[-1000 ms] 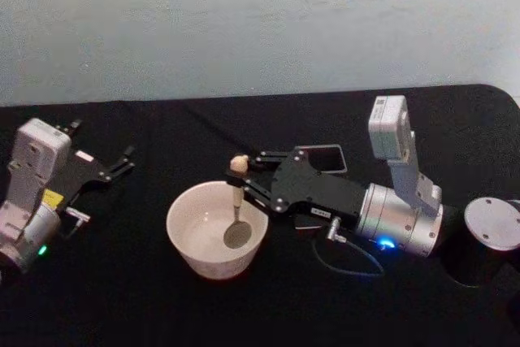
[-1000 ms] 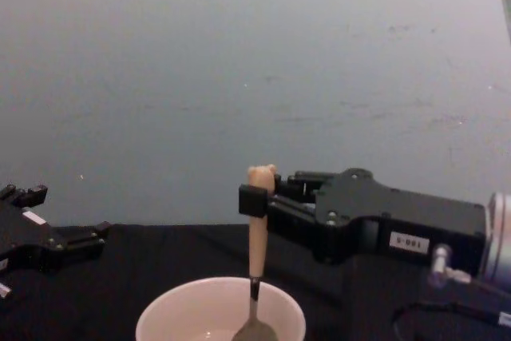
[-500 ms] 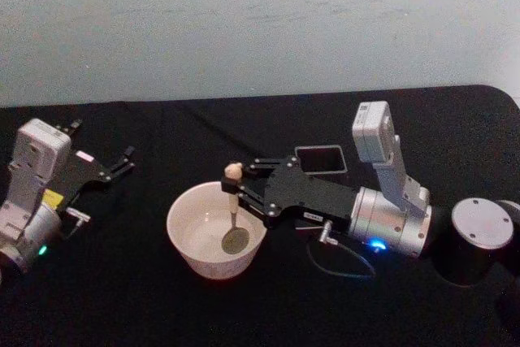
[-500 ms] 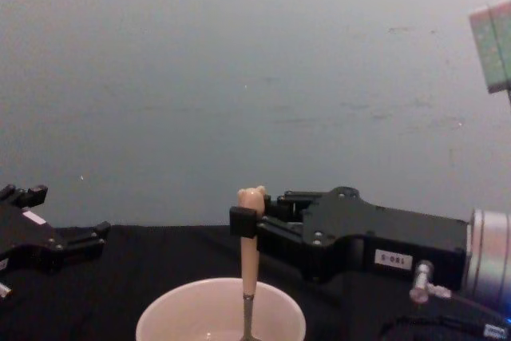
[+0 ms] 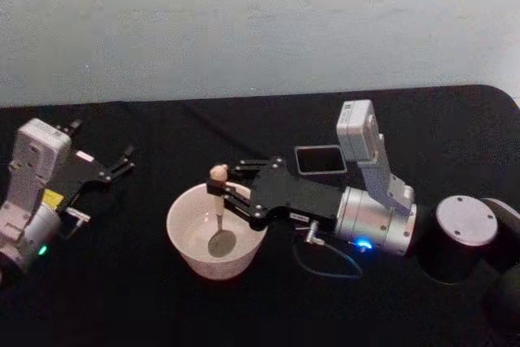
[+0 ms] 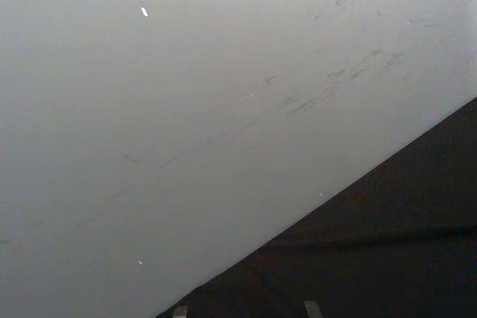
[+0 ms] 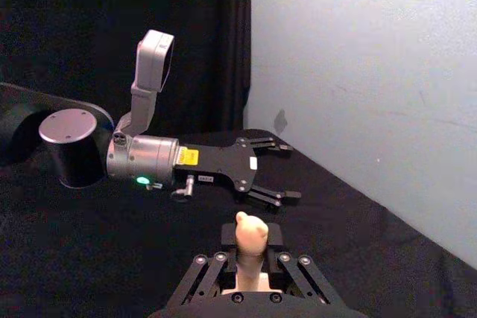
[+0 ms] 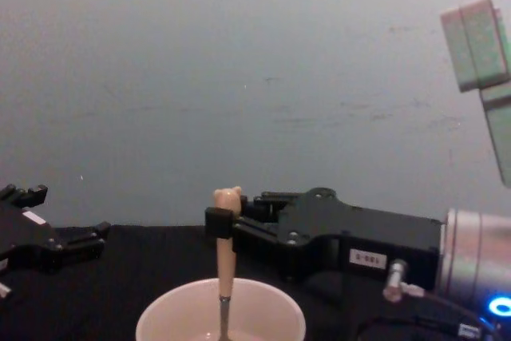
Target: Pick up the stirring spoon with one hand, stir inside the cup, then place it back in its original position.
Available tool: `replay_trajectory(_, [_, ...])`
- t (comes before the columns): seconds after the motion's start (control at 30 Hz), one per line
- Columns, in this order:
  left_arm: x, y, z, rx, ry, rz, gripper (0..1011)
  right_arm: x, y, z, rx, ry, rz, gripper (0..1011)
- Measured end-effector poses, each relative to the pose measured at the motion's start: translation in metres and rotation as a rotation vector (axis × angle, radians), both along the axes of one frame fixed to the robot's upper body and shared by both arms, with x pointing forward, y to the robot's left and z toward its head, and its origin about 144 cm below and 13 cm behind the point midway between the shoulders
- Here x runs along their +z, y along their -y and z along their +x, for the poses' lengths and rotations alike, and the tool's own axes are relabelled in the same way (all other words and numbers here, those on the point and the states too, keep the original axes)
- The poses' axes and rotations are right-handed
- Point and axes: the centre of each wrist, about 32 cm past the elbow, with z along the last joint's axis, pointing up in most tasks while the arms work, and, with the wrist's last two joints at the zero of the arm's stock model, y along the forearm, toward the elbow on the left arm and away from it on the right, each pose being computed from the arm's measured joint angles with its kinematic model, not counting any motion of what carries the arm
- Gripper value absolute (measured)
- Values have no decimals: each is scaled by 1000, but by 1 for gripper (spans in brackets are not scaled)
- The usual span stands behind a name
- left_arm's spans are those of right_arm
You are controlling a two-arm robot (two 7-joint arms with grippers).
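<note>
The stirring spoon [image 5: 220, 210], clenched below its bear head by the right gripper [image 5: 222, 190], has swept leftward inside the cup [image 5: 201, 266], so stirring seems under way, while the left gripper [image 5: 114, 165] idles open at far left.

stirring spoon [image 5: 220, 221] stood upright, bear head up, bowl inside the cream cup [image 5: 195, 262] | right gripper [image 5: 218, 193] clamped its handle | dark square holder [image 5: 319, 159] stood behind, apart from the cup

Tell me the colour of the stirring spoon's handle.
Cream, with a small bear-head top. The chest view shows the stirring spoon best.
</note>
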Motion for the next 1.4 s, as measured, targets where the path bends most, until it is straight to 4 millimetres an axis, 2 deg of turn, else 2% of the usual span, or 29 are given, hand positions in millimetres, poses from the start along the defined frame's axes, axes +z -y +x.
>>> replay_trajectory(0.33, [0,0,0,0,0,0,1001,-2,-11,7,9,-8,3,215])
replay_trajectory(0.83, [0,0,0,0,0,0,1001,-2,-25,28,-46,-6,1,215])
replay_trajectory(1.07, [0,0,0,0,0,0,1001,-1,-22,33,-80,-3,-1,215])
replay_trajectory(1.4, [0,0,0,0,0,0,1002,-3,-5,31,-101,6,-26,215])
